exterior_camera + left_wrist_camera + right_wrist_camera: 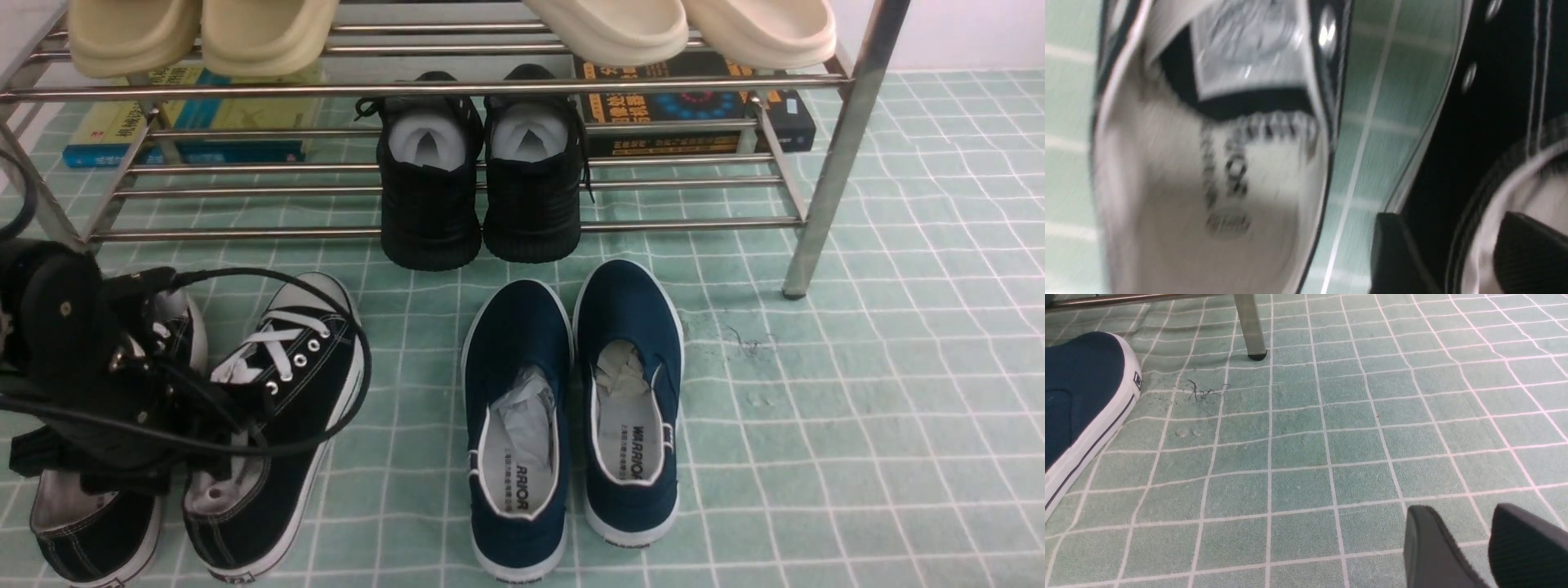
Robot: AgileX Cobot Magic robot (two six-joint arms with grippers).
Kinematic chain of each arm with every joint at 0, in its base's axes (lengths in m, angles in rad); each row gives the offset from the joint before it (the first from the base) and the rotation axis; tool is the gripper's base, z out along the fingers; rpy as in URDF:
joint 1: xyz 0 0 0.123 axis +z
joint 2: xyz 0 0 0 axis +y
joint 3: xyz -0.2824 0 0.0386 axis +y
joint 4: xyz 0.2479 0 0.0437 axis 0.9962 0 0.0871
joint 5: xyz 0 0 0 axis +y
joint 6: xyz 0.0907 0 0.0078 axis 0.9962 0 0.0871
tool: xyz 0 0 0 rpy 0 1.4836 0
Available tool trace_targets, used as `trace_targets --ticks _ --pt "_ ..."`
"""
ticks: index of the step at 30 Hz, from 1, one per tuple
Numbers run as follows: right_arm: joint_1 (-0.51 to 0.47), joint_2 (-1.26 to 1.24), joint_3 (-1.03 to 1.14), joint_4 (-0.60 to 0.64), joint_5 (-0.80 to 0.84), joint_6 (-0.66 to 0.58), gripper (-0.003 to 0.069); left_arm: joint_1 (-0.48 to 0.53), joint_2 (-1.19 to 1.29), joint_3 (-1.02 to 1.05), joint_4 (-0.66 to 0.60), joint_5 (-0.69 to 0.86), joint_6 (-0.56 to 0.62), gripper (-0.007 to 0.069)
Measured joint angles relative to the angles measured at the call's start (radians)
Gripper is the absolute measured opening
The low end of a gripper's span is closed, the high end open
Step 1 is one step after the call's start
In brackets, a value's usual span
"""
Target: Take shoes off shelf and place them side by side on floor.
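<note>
One shoe mostly hidden, arm covering

The left arm is matte black and bulky, filling the front view at about 8 o'clock. Its rounded, disc-like housing carries a small brass-coloured screw near the middle. Thin black cables bow out from it toward 3 o'clock in a wide loop. The left gripper has black fingers, one of them finely ribbed. The right gripper looks alike: black, blunt-tipped, one face smooth, the other ribbed.
</note>
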Motion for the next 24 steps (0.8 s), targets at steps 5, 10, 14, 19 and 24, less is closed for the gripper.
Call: trace_targets --ticks 5,10,14,19,24 --pt "0.0 0.0 0.0 0.0 0.0 0.0 0.0239 0.0 -0.086 -0.14 0.0 0.246 0.115 0.0262" --pt "0.0 0.0 0.0 0.0 0.0 0.0 0.0239 0.0 -0.217 -0.165 -0.006 0.36 0.236 0.0041" --pt "0.0 0.0 0.0 0.0 0.0 0.0 0.0239 0.0 -0.382 -0.096 -0.021 0.371 0.301 0.0001" --pt "0.0 0.0 0.0 0.0 0.0 0.0 0.0239 0.0 -0.639 0.118 -0.069 0.195 0.33 0.0001" --pt "0.0 0.0 0.0 0.0 0.0 0.0 0.0239 0.0 -0.857 0.318 -0.098 -0.051 0.321 0.0001"
